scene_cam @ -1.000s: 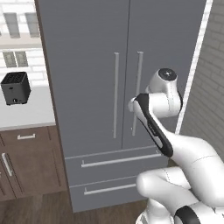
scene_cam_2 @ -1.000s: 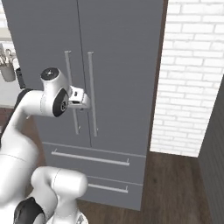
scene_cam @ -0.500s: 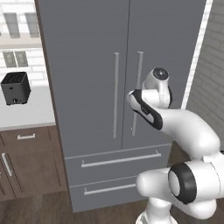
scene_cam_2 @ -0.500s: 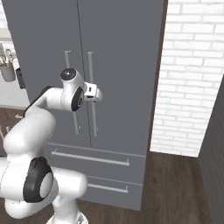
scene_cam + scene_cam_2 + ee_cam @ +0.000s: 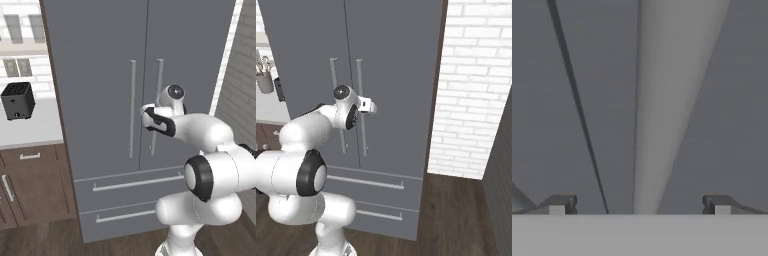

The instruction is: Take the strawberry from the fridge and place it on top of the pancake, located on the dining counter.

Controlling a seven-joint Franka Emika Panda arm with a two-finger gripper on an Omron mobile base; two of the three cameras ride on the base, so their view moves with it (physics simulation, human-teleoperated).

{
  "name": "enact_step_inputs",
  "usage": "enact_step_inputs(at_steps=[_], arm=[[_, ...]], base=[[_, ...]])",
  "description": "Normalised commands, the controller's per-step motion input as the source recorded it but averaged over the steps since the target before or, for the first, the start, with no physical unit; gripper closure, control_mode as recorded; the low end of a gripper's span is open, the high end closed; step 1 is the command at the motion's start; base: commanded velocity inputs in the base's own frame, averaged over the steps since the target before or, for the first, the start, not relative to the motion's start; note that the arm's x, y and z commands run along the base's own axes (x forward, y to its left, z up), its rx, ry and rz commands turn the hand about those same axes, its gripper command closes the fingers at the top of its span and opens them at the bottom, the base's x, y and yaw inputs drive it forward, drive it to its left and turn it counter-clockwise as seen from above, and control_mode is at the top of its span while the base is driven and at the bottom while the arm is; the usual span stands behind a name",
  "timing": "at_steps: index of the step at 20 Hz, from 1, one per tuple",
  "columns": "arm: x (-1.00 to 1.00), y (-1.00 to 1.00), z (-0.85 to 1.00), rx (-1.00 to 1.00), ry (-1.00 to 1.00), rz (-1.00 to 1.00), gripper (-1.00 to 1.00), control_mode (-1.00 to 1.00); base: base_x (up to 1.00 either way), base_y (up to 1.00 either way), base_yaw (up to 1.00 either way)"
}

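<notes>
Your two-finger gripper (image 5: 639, 205), jaws spread wide, has swung in until the slim vertical handle (image 5: 672, 100) of the tall matte grey fridge (image 5: 100, 65) stands between them; doors shut, strawberry presumably inside.

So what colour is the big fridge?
Plain matte grey, doors and drawers alike. The fridge shows best in the left base view.

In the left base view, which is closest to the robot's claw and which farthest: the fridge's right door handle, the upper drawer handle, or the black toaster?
1. The right door handle, directly in front of the open gripper, with the fingers on either side of it.
2. The upper drawer handle, below on the fridge.
3. The black toaster, far left on the wall counter.
</notes>
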Motion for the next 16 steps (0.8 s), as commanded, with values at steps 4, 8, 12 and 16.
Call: enact_step_inputs(at_steps=[4,8,12,16], arm=[[0.51,-0.02,-0.2,0.0,-0.1,0.0,-1.0,-1.0],[0.38,-0.13,-0.04,0.0,-0.02,-0.02,1.0,-1.0],[0.04,-0.21,0.03,0.03,0.02,-0.03,1.0,-1.0],[-0.28,-0.32,0.21,0.02,0.0,-0.04,1.0,-1.0]], base=[[0.0,0.0,0.0],[0.0,0.0,0.0],[0.0,0.0,0.0],[0.0,0.0,0.0]])
